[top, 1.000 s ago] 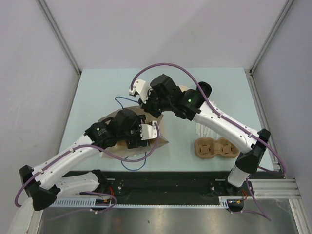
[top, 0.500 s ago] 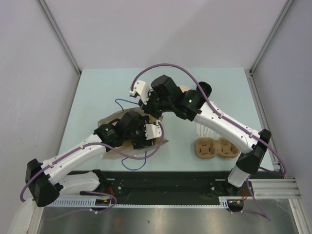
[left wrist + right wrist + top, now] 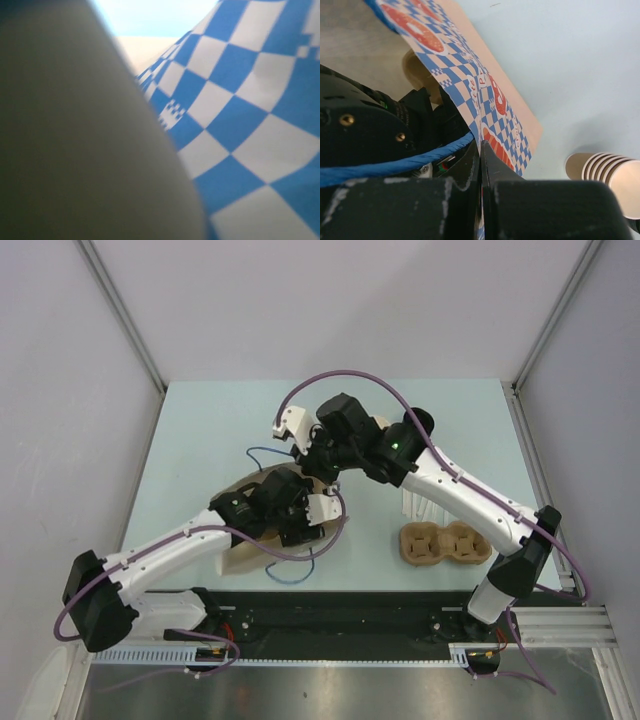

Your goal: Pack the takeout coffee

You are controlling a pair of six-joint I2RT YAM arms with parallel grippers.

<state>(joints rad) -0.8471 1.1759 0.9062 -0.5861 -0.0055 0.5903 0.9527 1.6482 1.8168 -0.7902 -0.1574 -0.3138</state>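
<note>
- Pale green tabletop boxed in by plain white walls; both arm bases sit at its 6 o'clock edge
- brown paper bag printed with blue and white checks stands toward 8 o'clock of the table's middle; its mouth faces up; thin blue cord handles loop out at its 12 o'clock and 6 o'clock sides
- right gripper reaches in from 4 o'clock; its dark fingers are pressed together with the bag's checked edge pinched between them, so that side of the mouth is lifted
- left gripper comes from 7 o'clock and sits at the bag's mouth, just at 6 o'clock of the right gripper; its own camera shows no fingers, so whether the jaws clasp anything I cannot tell
- takeout coffee, a tan kraft-paper cup: only a tan rounded wall shows, close against the front of the left gripper and behind the checked edge; its top is hidden; a blurred tan surface also fills the left half of the left wrist view, with checked paper to its right
- moulded brown pulp cup carrier rests at 4 o'clock, well apart from the bag
- stack of lidless tan paper cups stands upright on the table near the bag's edge
</note>
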